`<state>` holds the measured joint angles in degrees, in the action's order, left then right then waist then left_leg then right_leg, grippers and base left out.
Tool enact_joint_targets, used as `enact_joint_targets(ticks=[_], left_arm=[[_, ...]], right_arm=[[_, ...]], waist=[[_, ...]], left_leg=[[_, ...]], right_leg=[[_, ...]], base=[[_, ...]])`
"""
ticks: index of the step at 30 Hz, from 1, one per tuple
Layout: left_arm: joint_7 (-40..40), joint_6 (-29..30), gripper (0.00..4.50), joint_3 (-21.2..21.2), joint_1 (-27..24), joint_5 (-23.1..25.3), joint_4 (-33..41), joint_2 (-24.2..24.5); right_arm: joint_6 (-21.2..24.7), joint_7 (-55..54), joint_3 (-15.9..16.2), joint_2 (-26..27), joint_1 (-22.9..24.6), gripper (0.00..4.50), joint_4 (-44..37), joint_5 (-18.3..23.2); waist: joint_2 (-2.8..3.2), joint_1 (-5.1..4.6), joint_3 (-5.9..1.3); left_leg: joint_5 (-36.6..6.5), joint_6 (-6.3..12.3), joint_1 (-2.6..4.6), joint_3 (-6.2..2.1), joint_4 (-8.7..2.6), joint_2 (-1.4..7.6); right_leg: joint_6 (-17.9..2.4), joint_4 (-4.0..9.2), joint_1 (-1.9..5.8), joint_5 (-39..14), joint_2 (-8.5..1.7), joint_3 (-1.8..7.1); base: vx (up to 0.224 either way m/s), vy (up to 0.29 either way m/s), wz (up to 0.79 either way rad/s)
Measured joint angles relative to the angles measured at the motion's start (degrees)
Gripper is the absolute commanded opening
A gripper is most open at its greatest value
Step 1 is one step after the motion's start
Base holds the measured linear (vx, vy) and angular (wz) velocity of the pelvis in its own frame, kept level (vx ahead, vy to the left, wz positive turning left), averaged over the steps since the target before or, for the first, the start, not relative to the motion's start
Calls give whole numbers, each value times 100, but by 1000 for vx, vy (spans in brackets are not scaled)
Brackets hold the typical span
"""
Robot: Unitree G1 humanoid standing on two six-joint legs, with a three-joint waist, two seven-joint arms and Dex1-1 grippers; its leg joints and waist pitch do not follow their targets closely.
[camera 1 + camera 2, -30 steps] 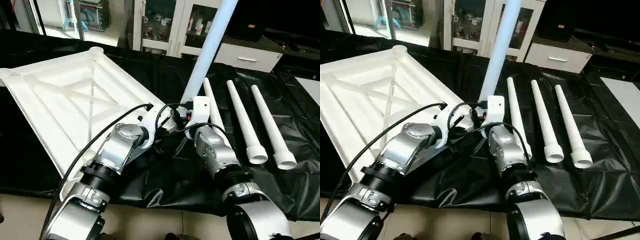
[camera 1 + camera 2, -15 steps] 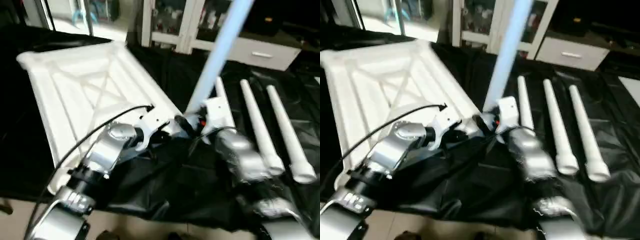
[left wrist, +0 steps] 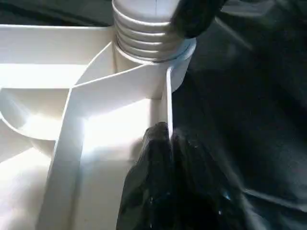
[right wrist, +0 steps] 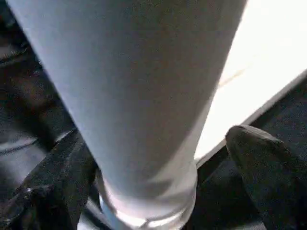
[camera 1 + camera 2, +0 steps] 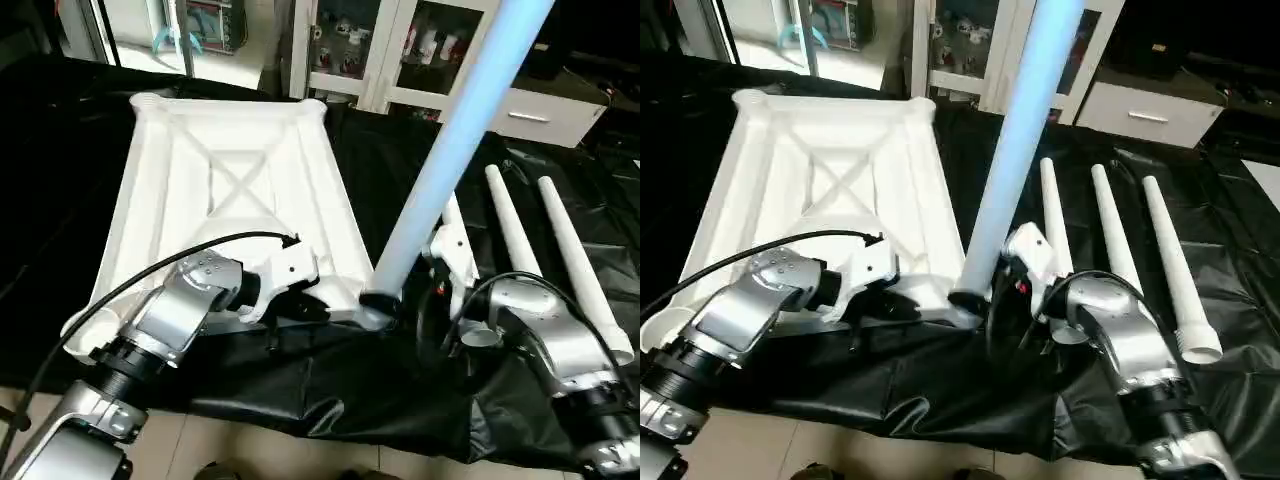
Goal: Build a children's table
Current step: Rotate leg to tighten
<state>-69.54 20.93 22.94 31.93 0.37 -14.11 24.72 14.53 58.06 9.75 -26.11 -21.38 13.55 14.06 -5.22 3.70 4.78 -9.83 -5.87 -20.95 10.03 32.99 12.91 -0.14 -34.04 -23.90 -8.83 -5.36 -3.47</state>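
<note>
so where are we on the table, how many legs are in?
One leg stands in the near corner socket of the upturned tabletop. In hand: left gripper shut on the rim; right gripper open around that leg's base. Left: three legs lying on the black cloth.

Looks like a lab or a robotics test room rather than anyone's home. The work table (image 5: pixel 60 250) is draped in crinkly black sheeting, and right behind it stands a white glass-door cabinet (image 5: pixel 370 50) with small bottles and jars on its shelves, next to a low white drawer unit (image 5: pixel 530 112) with a metal handle. Off to the left behind the table there's a bright tiled floor (image 5: pixel 215 62) and a dark box with some teal thing (image 5: pixel 168 38) in front of it, hard to say what.
</note>
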Motion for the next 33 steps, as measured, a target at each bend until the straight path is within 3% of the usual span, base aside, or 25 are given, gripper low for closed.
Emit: enact_joint_targets(ticks=[8, 29, 33], left_arm=[[-107, -109, 0, 39, 4, -24, -13, 82], [-137, -133, 0, 53, 5, -20, -20, 82], [-137, -133, 0, 53, 5, -20, -20, 82]], right_arm=[[-74, 377, 142, -61, 8, 442, 78, -7], [-124, 489, 156, 17, 6, 277, 266, -14], [-136, 489, 154, 28, 4, 272, 291, -14]], waist=[[-2, -2, -2], [-3, 0, -2], [-6, -1, -5]], left_leg=[[0, 0, -4, -1, 6, -1], [1, 0, -5, -1, 19, -1], [1, 0, -4, -1, 19, -1]], right_leg=[[1, -5, -2, -1, 0, 0], [3, -11, 1, -2, 1, -1], [3, -11, 2, -2, 1, -1]], base=[[0, 0, 0], [0, 0, 0], [0, 0, 0]])
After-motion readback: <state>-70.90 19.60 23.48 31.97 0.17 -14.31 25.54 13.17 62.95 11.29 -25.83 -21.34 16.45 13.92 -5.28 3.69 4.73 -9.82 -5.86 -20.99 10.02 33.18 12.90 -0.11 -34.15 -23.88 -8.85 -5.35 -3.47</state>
